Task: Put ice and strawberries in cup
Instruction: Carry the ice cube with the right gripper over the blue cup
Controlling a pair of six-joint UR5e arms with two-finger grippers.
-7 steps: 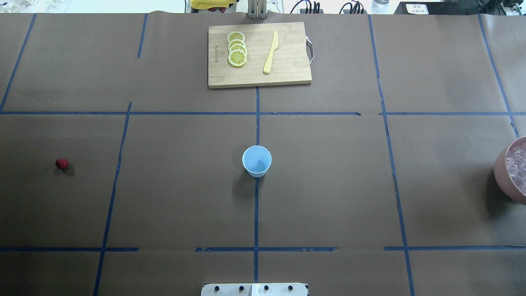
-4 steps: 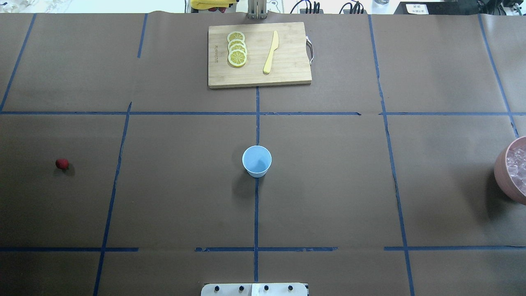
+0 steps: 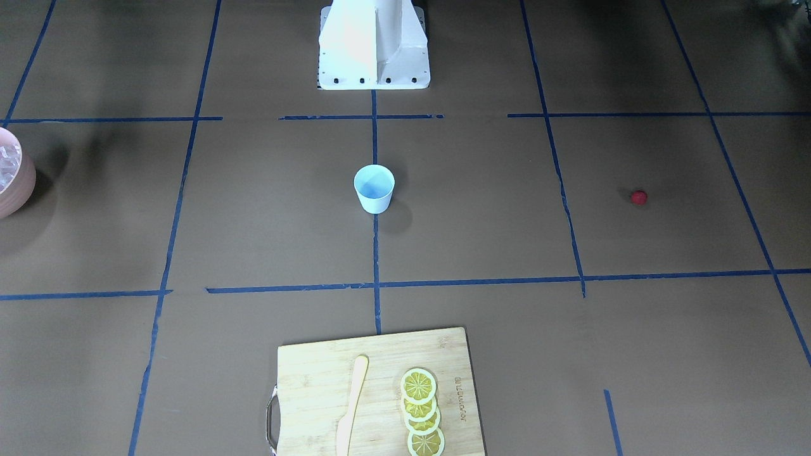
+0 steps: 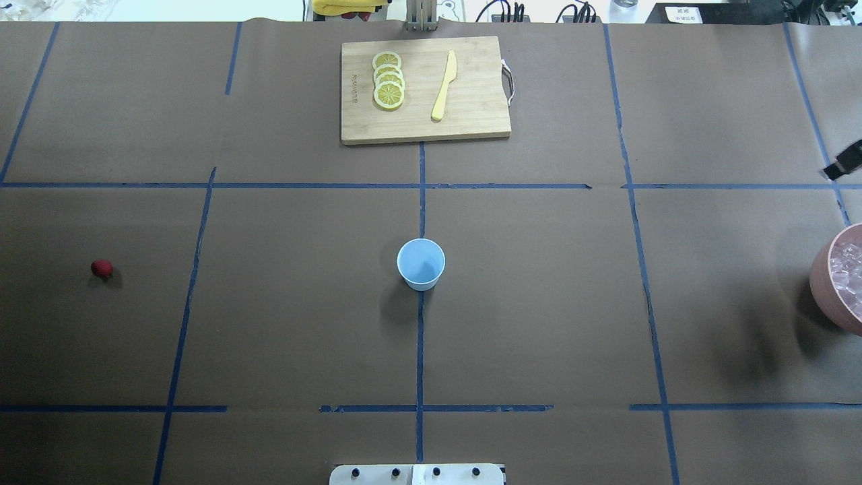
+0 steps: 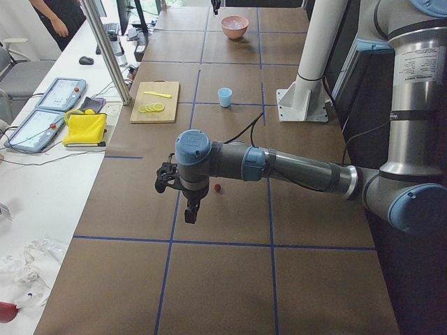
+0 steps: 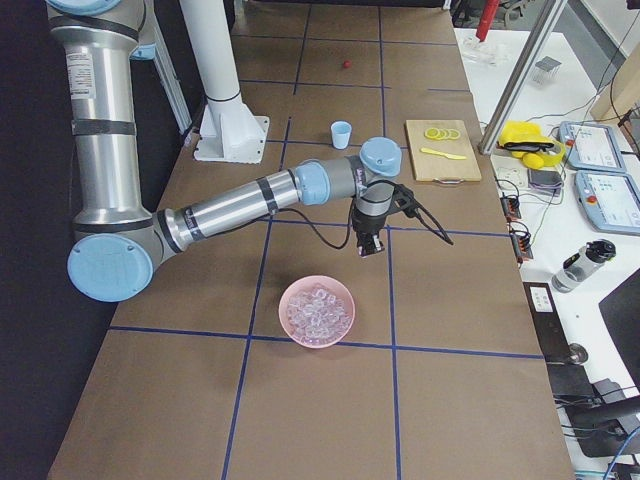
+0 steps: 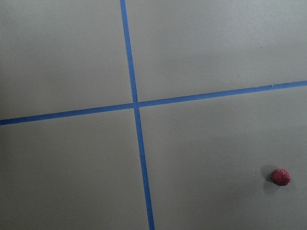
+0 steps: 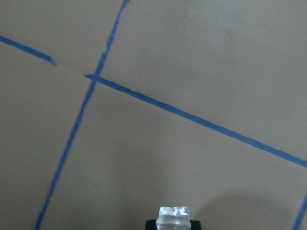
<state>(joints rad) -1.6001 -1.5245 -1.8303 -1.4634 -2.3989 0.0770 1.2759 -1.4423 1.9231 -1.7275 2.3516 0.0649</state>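
1. Take the cup (image 4: 421, 264) as the centre of the dial in the overhead view. It stands upright, mouth open, mid-table on a blue tape line (image 4: 420, 350).
2. At 12 o'clock, well apart and near the table's far edge, lies the cutting board (image 4: 471, 128). It bears a row of lemon slices (image 4: 388, 81) and a yellow knife (image 4: 444, 85).
3. At 9 o'clock, well apart from the cup, the strawberry (image 4: 102, 268) lies alone on the brown paper (image 4: 539, 303).
4. At 3 o'clock, cut by the view's right edge, stands the pink bowl (image 4: 825, 283) with the ice (image 4: 847, 269) heaped inside.
5. The right gripper (image 6: 368, 248) hangs over the paper at about 2 o'clock from the cup and 12 o'clock from the bowl, apart from the bowl's rim. Its wrist view shows one ice cube (image 8: 175, 216) pinched at its tips.
6. The left gripper (image 5: 190, 216) points down over the paper near the strawberry without touching it. I cannot tell whether its fingers are wide or narrow.
7. From bowl to cup and from strawberry to cup, the way is flat paper crossed by tape lines.
8. The foot of a white post (image 4: 417, 474) sits at 6 o'clock on the near edge.
9. Past the far edge stands a metal post (image 5: 108, 52), just beside the board.
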